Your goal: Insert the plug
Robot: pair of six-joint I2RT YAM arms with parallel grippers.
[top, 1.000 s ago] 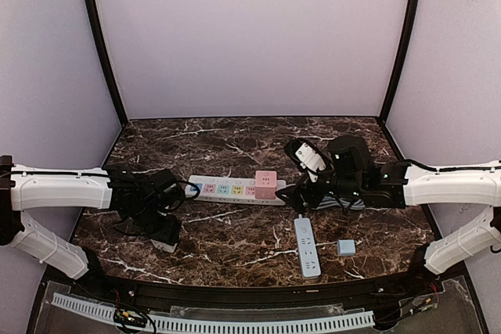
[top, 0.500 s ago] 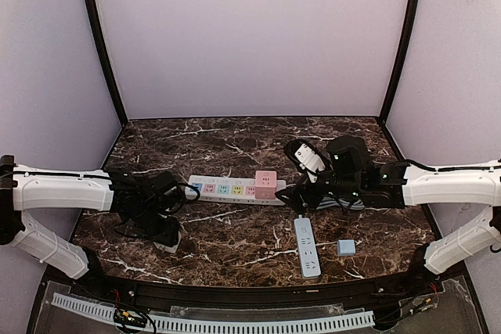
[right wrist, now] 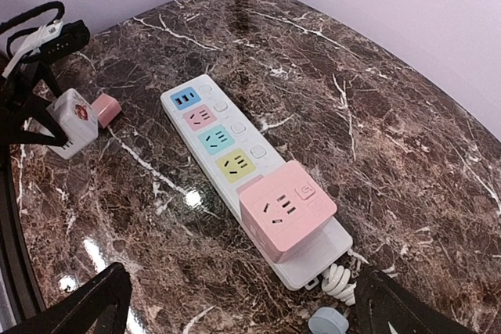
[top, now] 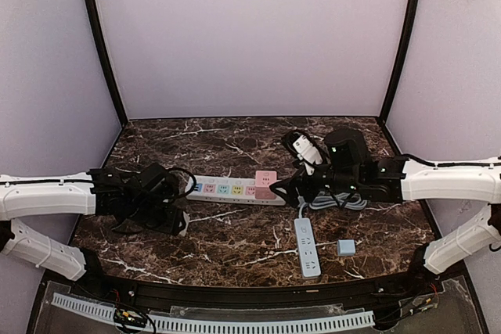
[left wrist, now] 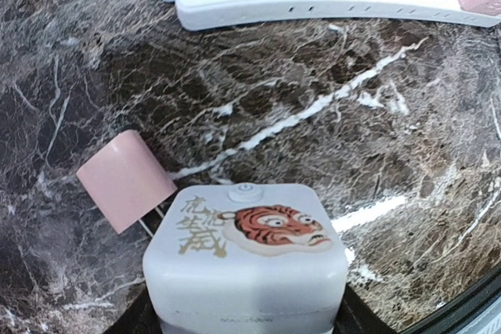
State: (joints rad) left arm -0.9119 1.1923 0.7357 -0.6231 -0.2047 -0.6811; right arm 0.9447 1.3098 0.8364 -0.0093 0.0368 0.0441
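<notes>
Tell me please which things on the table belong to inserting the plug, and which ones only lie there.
For the job: white tiger cube, colourful power strip with free sockets, perhaps the small pink plug beside the cube.
Just lying about: narrow white power strip, small blue cube, pink cube adapter already seated on the colourful strip's end.

White cube point(left wrist: 245, 256) with orange tiger print; pink plug point(left wrist: 125, 180); white strip point(right wrist: 227, 154), blue, pink, teal, yellow sockets; bench point(left wrist: 352, 115) dark, white-veined.
</notes>
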